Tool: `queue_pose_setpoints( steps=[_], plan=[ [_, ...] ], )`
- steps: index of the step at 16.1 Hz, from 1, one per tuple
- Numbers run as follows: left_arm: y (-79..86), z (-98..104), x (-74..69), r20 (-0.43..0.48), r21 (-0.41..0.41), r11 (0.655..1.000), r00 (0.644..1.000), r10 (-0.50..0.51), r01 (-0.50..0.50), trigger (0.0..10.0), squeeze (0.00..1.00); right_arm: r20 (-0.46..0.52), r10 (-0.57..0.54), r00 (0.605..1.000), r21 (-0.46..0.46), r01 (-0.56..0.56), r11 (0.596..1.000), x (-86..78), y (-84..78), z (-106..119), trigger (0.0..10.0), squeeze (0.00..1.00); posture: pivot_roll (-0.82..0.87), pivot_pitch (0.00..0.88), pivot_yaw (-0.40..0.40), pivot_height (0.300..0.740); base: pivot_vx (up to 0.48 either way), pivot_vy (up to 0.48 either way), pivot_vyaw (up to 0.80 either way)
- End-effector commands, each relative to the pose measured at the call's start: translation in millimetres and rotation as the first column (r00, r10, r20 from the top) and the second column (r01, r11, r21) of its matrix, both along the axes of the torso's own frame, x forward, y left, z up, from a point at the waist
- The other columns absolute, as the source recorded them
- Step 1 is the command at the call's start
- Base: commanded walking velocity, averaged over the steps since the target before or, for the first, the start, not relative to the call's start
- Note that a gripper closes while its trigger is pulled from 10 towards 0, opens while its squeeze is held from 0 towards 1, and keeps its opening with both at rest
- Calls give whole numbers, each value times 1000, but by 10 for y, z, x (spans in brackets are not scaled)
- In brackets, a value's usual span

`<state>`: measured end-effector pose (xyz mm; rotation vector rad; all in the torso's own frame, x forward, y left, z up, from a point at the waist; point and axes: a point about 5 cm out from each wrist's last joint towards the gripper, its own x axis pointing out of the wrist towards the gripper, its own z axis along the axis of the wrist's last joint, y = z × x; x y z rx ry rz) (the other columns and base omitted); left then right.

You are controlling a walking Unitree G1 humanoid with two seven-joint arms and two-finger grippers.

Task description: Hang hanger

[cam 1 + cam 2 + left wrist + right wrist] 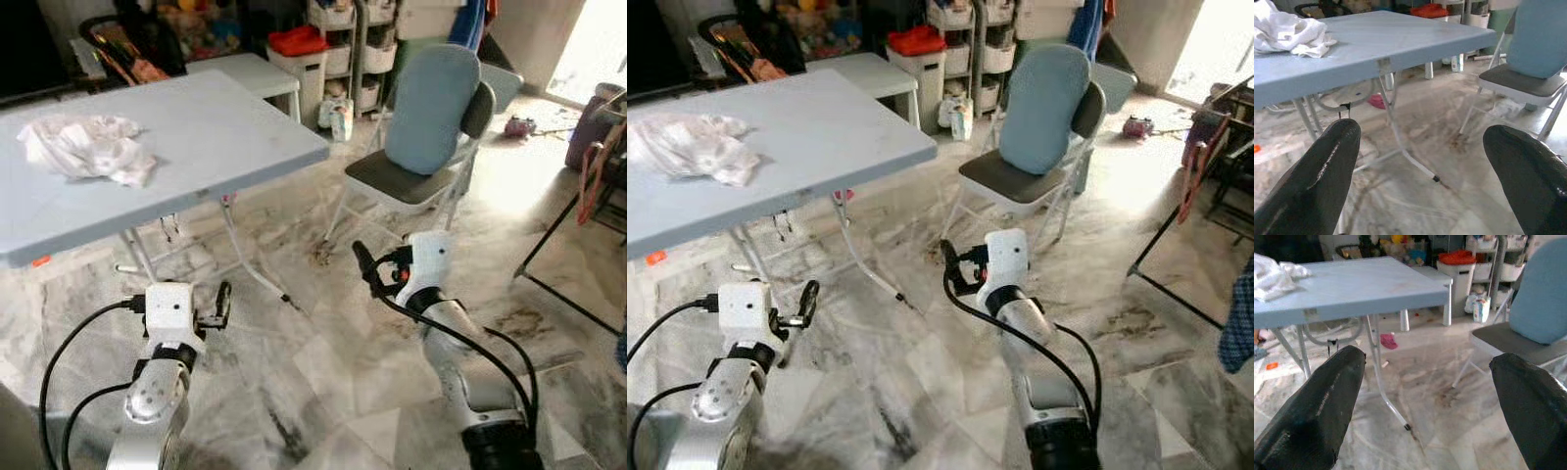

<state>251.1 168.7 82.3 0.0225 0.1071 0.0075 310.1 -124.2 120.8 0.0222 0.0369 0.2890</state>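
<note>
Marble floor [323, 382]: grey-veined tiles across the lower half of the frame, open between the furniture and both arms. Folding tabletop [196, 137]: pale blue, upper left, its near corner reaching toward centre above thin metal legs. Folding chair [431, 127]: blue padded back, dark seat, upper centre-right, just beyond the right arm. Drying rack [549, 245]: dark slanted bars at the right edge, only partly in frame. Storage shelves [343, 49]: baskets, top centre. White cloth [88, 147]: crumpled on the tabletop, far upper left. Hanger [591, 181]: a thin reddish frame at the right edge, long axis near upright against the rack; identification is a judgement, as it is small and cropped. Left hand [217, 304]: lower left, fingers spread wide, holding nothing. Right hand [377, 269]: lower centre, fingers wide apart in its wrist view, also holding nothing. Relation: the hanger lies far to the right of both hands, well apart, the right hand being the nearer; the way runs over open floor past the chair legs, with the rack's low bars the edge to watch.
</note>
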Motion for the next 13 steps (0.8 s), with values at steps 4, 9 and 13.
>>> queue_pose_setpoints(
  steps=[4,9,13],
  plan=[
    [-51,8,34,4,6,1000,1000,1,-1,10000,0,3,-19,1000,-1,19,1000,9,-80,20,10000,0,-70,0,25,736,0,480,0],
    [-52,9,48,3,11,1000,1000,12,-12,10000,0,7,-8,1000,-2,8,1000,-4,-60,28,10000,0,-71,0,24,736,0,480,0],
    [-49,21,50,17,28,999,1000,16,-16,10000,0,8,2,1000,-7,-2,1000,-14,-46,27,10000,0,-68,0,25,736,0,120,200]
  ],
)
